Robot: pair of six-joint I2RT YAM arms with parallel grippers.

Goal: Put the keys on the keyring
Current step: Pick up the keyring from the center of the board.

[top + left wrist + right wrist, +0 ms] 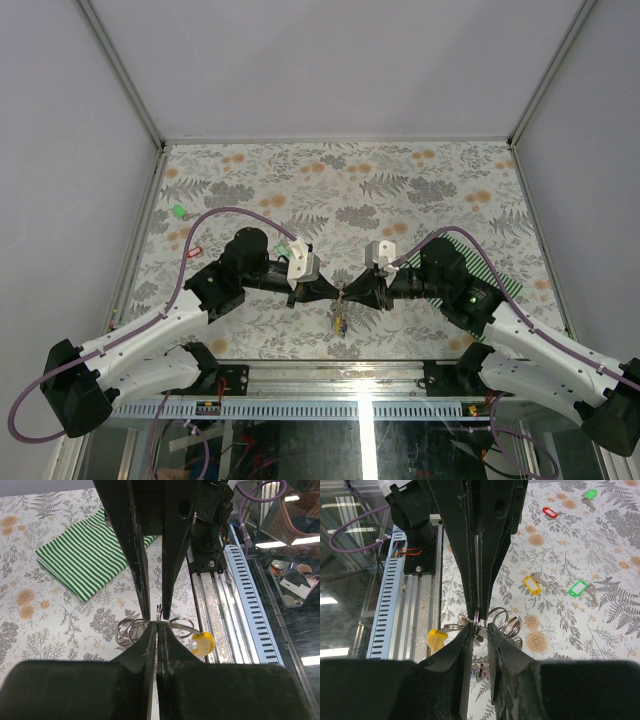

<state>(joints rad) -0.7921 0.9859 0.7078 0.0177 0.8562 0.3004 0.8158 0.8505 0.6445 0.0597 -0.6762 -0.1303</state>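
White-shelled arms reach in from the near edge of the flower-printed worktop point(400, 190) and meet tip to tip close to that edge, at its middle. The left tool point(328, 291) is clenched. In its wrist view its two fingers press flat together on a strand of the keyring point(131, 629), whose silvery coils bulge out to one side of the grip. The right tool point(356, 292) comes from the opposite side. Its fingers are drawn nearly together with a loop of the same ring nipped between the tips, so both tools grasp the keyring. A yellow-headed key point(203, 642) hangs on the ring just beside the fingers. In the top view a small bunch point(341, 322) dangles below the tips, too small to make out.

Farther out, on the left arm's side, a loose yellow key point(532, 585) and a green key point(578, 587) lie flat near each other. A red key point(550, 512) and a second green key point(590, 493) lie beyond them. A green-and-white striped mat point(85, 560) lies on the right arm's side, behind the right tool.
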